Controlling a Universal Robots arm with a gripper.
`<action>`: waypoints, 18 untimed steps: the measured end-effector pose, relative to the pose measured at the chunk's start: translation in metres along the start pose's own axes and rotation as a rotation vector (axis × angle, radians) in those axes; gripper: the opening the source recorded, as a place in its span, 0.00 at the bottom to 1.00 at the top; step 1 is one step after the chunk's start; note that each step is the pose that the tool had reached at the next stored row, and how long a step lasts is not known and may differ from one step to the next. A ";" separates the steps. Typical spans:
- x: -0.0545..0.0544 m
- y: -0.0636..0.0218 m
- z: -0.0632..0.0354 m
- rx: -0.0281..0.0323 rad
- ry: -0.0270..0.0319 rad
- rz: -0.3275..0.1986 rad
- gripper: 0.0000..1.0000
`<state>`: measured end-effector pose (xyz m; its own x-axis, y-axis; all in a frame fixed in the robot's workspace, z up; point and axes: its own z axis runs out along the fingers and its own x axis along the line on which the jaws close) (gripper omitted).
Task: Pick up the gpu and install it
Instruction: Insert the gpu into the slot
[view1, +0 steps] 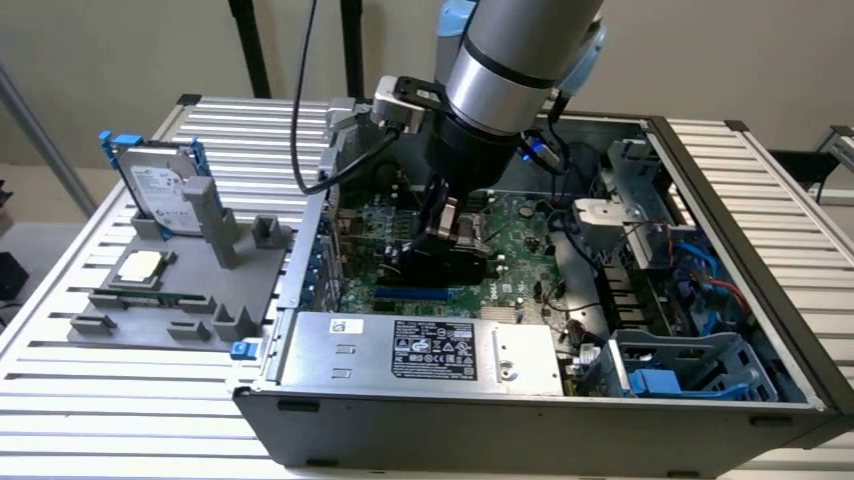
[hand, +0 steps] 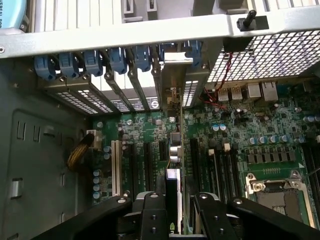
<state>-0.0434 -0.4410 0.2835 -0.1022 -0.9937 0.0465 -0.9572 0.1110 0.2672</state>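
A: State of the gripper (hand: 176, 212)?

B: Closed on the gpu (hand: 172, 182), pinching it edge-on from both sides. Held low inside the case (view1: 534, 420), just over the motherboard (hand: 240, 130) and the row of black slots (hand: 147, 165), far end pointing toward the rear openings under the blue clips (hand: 95, 62).

A: Risks from here?

B: Probably a slight tilt, then missing the slot and pressing the thin green board on a connector edge. Could bend or chip. Might also catch on the perforated metal covers (hand: 75, 100). Flat smooth faces, so maybe sliding between the fingers (hand: 152, 220) under push.

A: Surroundings?

B: Hard and crowded: small round capacitors (hand: 97, 182), square silver socket (hand: 277, 192), soft yellow wires (hand: 80, 150).
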 end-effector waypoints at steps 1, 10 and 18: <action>0.000 0.0000 0.0000 0.0000 0.0000 0.000 0.26; 0.000 -0.0017 0.0057 -0.0086 0.0002 0.002 0.26; -0.001 -0.0032 0.0111 -0.0301 0.0024 0.002 0.26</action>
<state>-0.0433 -0.4410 0.2719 -0.1037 -0.9934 0.0494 -0.9484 0.1137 0.2960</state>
